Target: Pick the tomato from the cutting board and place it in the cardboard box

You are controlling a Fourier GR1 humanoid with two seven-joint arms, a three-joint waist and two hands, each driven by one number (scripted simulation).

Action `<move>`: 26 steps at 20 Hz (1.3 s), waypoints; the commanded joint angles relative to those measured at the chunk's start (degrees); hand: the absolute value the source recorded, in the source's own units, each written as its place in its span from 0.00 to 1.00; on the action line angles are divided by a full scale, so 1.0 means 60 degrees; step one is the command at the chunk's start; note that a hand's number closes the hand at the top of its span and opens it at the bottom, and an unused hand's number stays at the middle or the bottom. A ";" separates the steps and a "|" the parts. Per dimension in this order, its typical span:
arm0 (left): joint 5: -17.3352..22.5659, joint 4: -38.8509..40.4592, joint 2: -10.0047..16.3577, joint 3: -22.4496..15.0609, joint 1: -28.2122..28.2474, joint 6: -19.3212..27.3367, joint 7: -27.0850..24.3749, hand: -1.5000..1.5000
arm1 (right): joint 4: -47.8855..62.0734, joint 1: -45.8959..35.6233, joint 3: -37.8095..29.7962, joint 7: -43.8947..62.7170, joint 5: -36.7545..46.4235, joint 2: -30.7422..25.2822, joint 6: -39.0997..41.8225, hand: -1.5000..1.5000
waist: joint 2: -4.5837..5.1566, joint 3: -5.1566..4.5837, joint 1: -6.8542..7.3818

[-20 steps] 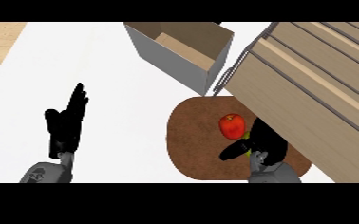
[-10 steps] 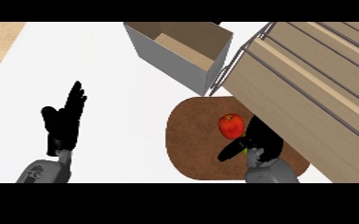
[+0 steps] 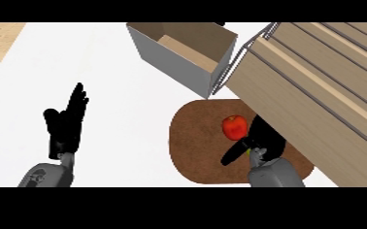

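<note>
On the board (image 3: 197,150), toward its right edge, head view: tomato (image 3: 234,127), round, glossy; likely light, soft-skinned, apt to roll. Right hand (image 3: 264,138) just beside it, fingers unclenched, holding nothing. Grip across its middle. Left hand (image 3: 66,123) rests open near desk's (image 3: 122,82) left edge.

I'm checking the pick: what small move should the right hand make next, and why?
Probably curl the right hand round the tomato: it is open just right of the tomato, thumb spread away, and the tomato sits on the board, not yet held.
</note>
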 commanded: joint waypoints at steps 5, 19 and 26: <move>-0.0131 0.0005 -0.0132 0.0139 0.0087 -0.0155 -0.0161 0.50 | -0.0171 -0.0964 -0.0316 0.0278 0.1126 -0.0050 -0.0172 1.00 | -0.0154 -0.0125 0.0082; -0.0435 0.0114 -0.0484 -0.0635 -0.1063 -0.0467 0.0408 0.50 | 0.0726 -0.3930 0.4834 0.0785 -0.1044 0.0039 -0.0098 1.00 | 0.0020 -0.0134 0.1609; -0.0485 0.0574 -0.0626 -0.0576 -0.0986 -0.0433 0.0120 0.50 | 0.0613 -0.6372 0.5289 0.1682 -0.1539 0.0053 -0.0489 1.00 | -0.0105 -0.0174 0.1438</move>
